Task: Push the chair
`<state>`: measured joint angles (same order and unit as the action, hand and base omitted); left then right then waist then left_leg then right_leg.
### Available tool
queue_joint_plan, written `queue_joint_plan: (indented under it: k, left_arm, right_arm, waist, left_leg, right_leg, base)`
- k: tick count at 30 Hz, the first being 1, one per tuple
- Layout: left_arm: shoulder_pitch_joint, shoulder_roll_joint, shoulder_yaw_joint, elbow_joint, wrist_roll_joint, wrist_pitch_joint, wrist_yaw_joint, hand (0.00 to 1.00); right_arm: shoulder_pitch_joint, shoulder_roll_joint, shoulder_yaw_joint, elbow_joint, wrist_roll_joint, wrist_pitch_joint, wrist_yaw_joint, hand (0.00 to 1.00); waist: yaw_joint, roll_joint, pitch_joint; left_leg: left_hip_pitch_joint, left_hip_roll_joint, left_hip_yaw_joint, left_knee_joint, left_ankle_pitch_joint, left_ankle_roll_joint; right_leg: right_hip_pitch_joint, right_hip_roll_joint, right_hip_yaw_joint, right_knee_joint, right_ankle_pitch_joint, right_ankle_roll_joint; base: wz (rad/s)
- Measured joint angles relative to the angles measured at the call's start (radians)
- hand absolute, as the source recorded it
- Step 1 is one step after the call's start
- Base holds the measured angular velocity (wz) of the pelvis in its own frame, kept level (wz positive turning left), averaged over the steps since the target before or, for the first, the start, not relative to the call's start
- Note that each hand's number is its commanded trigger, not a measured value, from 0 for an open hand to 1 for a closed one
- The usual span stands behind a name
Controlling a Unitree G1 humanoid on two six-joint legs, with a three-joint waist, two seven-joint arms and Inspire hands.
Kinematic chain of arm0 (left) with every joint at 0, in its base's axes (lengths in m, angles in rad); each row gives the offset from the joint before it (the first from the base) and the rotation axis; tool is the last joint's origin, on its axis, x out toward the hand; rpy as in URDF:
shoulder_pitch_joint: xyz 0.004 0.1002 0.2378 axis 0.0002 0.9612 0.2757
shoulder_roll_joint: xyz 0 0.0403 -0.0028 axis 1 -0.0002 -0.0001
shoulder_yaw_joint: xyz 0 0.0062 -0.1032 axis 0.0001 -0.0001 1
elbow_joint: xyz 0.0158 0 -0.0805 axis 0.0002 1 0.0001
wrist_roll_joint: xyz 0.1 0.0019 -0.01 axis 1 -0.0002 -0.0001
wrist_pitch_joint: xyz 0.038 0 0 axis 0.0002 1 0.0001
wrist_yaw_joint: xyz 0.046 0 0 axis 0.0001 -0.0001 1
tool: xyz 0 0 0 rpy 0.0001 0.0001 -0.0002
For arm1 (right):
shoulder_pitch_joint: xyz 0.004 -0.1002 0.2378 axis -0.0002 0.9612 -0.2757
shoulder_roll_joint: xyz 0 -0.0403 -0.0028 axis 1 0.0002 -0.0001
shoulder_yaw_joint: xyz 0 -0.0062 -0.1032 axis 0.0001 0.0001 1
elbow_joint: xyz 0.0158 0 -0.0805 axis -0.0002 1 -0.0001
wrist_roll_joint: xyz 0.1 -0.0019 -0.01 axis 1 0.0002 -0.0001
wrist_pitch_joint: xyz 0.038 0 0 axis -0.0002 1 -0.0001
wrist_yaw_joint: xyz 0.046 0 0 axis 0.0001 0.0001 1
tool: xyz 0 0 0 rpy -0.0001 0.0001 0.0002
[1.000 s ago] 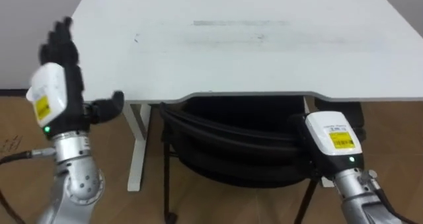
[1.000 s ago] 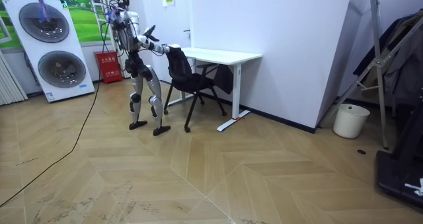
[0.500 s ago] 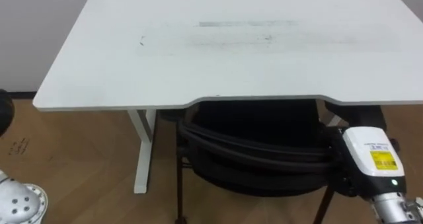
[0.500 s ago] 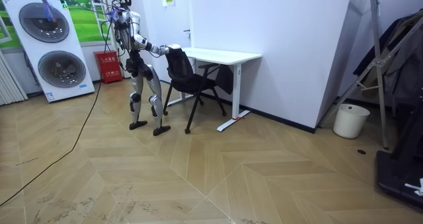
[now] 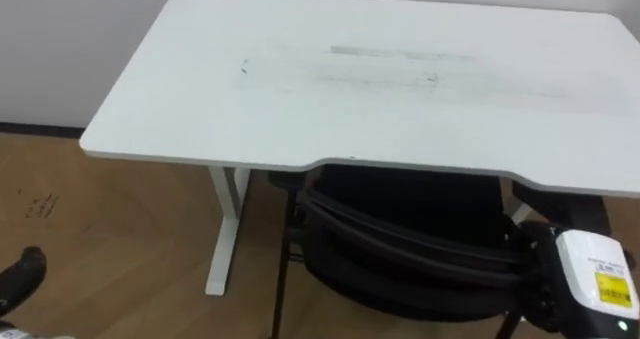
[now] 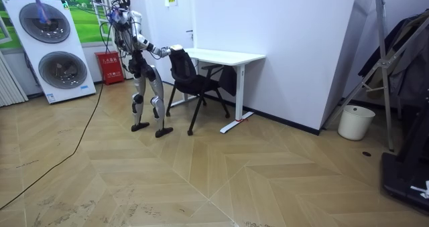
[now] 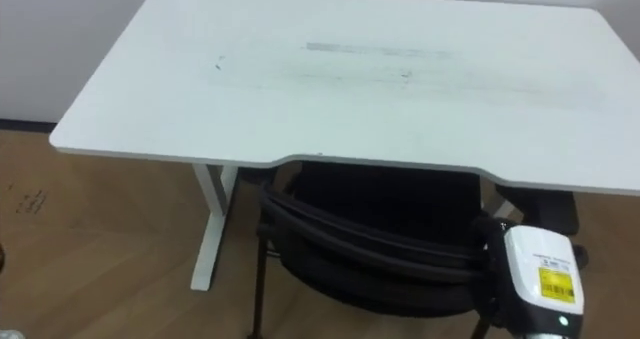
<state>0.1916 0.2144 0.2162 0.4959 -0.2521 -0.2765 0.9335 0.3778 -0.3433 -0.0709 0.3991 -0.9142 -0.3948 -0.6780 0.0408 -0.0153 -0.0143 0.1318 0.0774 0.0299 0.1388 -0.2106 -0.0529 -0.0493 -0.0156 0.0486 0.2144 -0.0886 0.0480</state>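
A: Where's the chair [image 5: 400, 241]?
B: At the bench's [image 5: 300, 89] near edge, seat partly under it, back toward the robot, facing the far edge.
A: Long axis?
B: The back's top rail [image 5: 410, 241] runs left to right, nearly along that edge, left end slightly closer in.
A: Nearer hand?
B: The right hand [image 5: 578, 281], touching the rail's right end by the near right corner. Gripping or only pressing, I cannot tell. The left hand [image 5: 22, 277] sits low off the near left corner, well apart from the chair, state likewise unclear.
A: The push?
B: Straight ahead toward the far edge, I'd judge. Pushing at one end may swing the chair.
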Motion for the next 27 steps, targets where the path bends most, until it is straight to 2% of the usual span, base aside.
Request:
queue_joint_plan:
  k: [2, 7, 12, 16, 20, 22, 27]
  left_arm:
    - [0.001, 0.000, -0.014, 0.051, -0.043, 0.010, -0.006, 0.00]
    - [0.014, 0.002, 0.000, 0.170, -0.099, 0.012, -0.011, 0.00]
    - [0.059, 0.002, -0.013, 0.271, -0.102, 0.031, -0.023, 0.00]
    - [0.116, 0.004, -0.064, 0.393, -0.108, 0.051, -0.076, 0.00]
    - [0.139, 0.002, -0.097, 0.512, -0.109, 0.089, -0.148, 0.00]
    - [0.155, 0.001, -0.122, 0.529, -0.109, 0.107, -0.174, 0.00]
    - [0.150, -0.005, -0.188, 0.559, -0.098, 0.143, -0.281, 0.00]
  right_arm:
    - [-0.004, 0.002, 0.000, 0.019, 0.012, -0.007, -0.008, 0.00]
    - [0.015, -0.007, 0.000, 0.053, 0.034, -0.030, -0.042, 0.00]
    - [0.027, -0.007, 0.000, 0.089, 0.046, -0.031, -0.069, 0.00]
    - [0.024, -0.010, -0.001, 0.145, 0.049, -0.036, -0.106, 0.00]
    - [0.023, -0.010, -0.001, 0.196, 0.049, -0.041, -0.149, 0.00]
    - [0.018, -0.010, -0.001, 0.206, 0.050, -0.041, -0.152, 0.00]
    - [0.014, -0.012, 0.000, 0.216, 0.054, -0.041, -0.157, 0.00]
  waist:
    - [0.000, 0.001, -0.0002]
    - [0.008, 0.002, -0.0034]
    - [0.007, 0.007, -0.0082]
    - [0.011, 0.007, -0.0107]
    - [0.019, 0.006, -0.0128]
    - [0.019, 0.006, -0.0128]
    - [0.018, 0.007, -0.0140]
  left_leg:
    - [-0.001, 0.001, 0.001, 0.011, -0.009, 0.002]
    - [0.003, 0.001, 0.013, 0.015, -0.023, 0.011]
    - [0.029, 0.004, 0.013, 0.013, -0.036, 0.014]
    - [0.036, 0.005, 0.012, 0.030, -0.051, 0.019]
    - [0.035, 0.003, 0.008, 0.047, -0.063, 0.023]
    - [0.034, 0.001, 0.008, 0.050, -0.064, 0.024]
    - [0.028, -0.002, 0.006, 0.058, -0.069, 0.027]
  right_leg:
    - [0.015, 0.000, 0.001, -0.016, 0.007, 0.006]
    - [0.025, 0.001, 0.010, -0.033, 0.018, 0.005]
    - [0.057, 0.001, 0.002, -0.046, 0.018, 0.005]
    - [0.075, 0.001, -0.001, -0.048, 0.018, 0.007]
    - [0.088, -0.010, -0.031, -0.048, 0.019, 0.009]
    - [0.088, -0.014, -0.043, -0.048, 0.021, 0.011]
    - [0.087, -0.019, -0.070, -0.046, 0.022, 0.013]
  base:
    - [0.00]
    - [-0.05]
    - [0.00]
    - [0.01]
    - [0.10]
    - [0.02]
    - [0.00]
